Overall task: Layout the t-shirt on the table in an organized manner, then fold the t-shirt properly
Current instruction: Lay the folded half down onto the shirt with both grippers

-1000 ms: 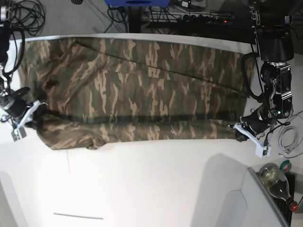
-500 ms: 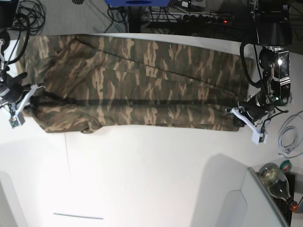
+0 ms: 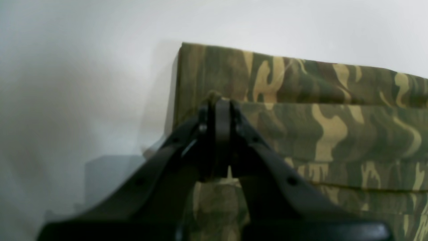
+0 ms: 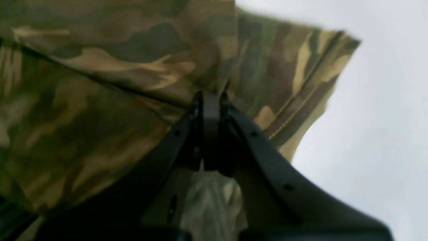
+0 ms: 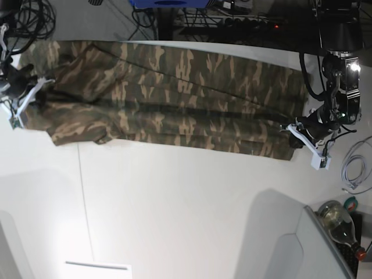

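The t-shirt (image 5: 168,99) lies folded into a long band across the far half of the table (image 5: 174,215), long axis running side to side, parallel to the far edge and tilting slightly nearer toward the base view's right. One end sits at the far corner on the view's left, the other near the table's edge on the view's right. The near long edge is a doubled fold with layers stacked. The right gripper (image 5: 24,100), at the view's left, is clenched on the cloth at that end; the right wrist view shows its fingers (image 4: 209,110) pressed together with a hemmed cloth edge pinched between them, cloth lifted and draping. The left gripper (image 5: 302,138), at the view's right, is clamped on the other end; in the left wrist view its fingers (image 3: 220,113) meet on the corner of the folded layers, though blur makes it hard to say how many layers are caught. Off the table's near corner on the view's right stand a bottle (image 5: 340,224) and a grey box corner (image 5: 302,244); a white cable (image 5: 356,168) coils beside the left arm. Dark cables (image 5: 35,20) lie beyond the far edge. Nothing lies on the shirt.
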Controlling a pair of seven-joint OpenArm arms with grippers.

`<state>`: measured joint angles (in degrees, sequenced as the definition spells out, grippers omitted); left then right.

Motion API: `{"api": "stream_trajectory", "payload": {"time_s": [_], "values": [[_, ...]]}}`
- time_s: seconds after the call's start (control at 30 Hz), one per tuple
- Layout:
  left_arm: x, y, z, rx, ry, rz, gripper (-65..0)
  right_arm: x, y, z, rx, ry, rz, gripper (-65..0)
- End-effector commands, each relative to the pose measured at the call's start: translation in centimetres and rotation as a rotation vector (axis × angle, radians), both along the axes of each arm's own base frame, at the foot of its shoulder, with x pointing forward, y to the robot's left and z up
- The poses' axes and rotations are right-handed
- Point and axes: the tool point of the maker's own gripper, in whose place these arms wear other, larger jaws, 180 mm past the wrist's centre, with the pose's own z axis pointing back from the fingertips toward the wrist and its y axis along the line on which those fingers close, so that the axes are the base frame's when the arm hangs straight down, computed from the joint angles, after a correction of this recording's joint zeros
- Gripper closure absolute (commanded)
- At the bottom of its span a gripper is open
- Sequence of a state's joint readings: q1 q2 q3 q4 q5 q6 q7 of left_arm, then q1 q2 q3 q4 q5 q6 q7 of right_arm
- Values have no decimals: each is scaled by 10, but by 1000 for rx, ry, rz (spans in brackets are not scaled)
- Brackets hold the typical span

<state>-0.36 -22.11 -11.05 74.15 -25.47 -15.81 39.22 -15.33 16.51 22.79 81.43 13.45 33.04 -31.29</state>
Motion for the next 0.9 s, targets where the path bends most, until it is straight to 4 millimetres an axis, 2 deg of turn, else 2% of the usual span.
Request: {"api": "stream_trajectory", "payload": {"time_s": [0.0,0.2,0.33,0.43,0.6,0.87], "values": [[10,10,14,27,-47,8,0,7,-3,8,-11,-34,-7,0],[-2,10,7,30,-25,4,0,5,4,5,4,-30,-6,0],[-12,10,-1,31,1,4,0,8,8,16,-8,-61,10,0],[-13,10,-1,31,3,4,0,11,10,26,-21,-85,26,0],[-15,14,-2,41,12,3,0,-1,9,18,-30,-23,24,0],[-35,15,-14,44,56,1,0,-8,5,3,-12,20,2,0]]}}
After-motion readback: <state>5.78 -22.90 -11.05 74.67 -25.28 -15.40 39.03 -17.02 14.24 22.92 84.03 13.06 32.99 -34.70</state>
